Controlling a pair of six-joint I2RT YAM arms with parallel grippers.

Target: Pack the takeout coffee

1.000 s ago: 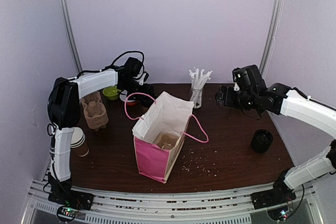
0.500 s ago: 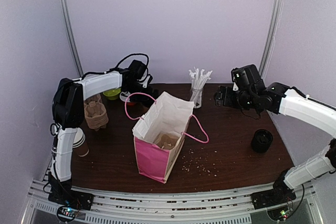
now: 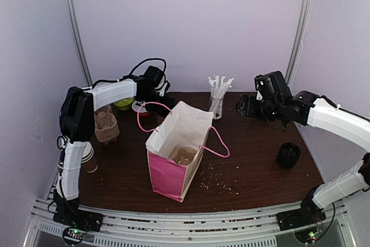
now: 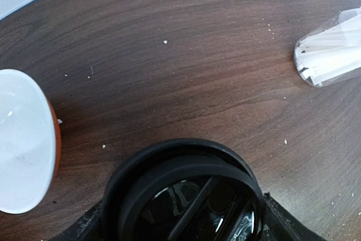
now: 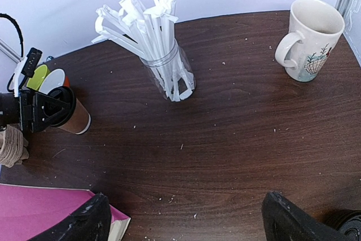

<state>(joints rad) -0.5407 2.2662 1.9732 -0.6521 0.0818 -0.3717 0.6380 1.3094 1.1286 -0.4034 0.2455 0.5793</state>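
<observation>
Toward the far edge of the desk (image 5: 237, 139), left of its middle, the takeout coffee (image 5: 77, 121) stands upright, long axis vertical, its round lid (image 4: 180, 190) facing up. Its wall is smooth brown paper; the lid is glossy black plastic with a raised rim. The left tool (image 5: 56, 105) has a finger on either side of the lid; whether they press on it I cannot tell. Just beside the cup sits an orange bowl (image 4: 22, 145) with a white inside. The right tool (image 5: 183, 210) hangs spread wide, holding nothing, above dark wood grain near a glass jar of white straws (image 5: 163, 66).
</observation>
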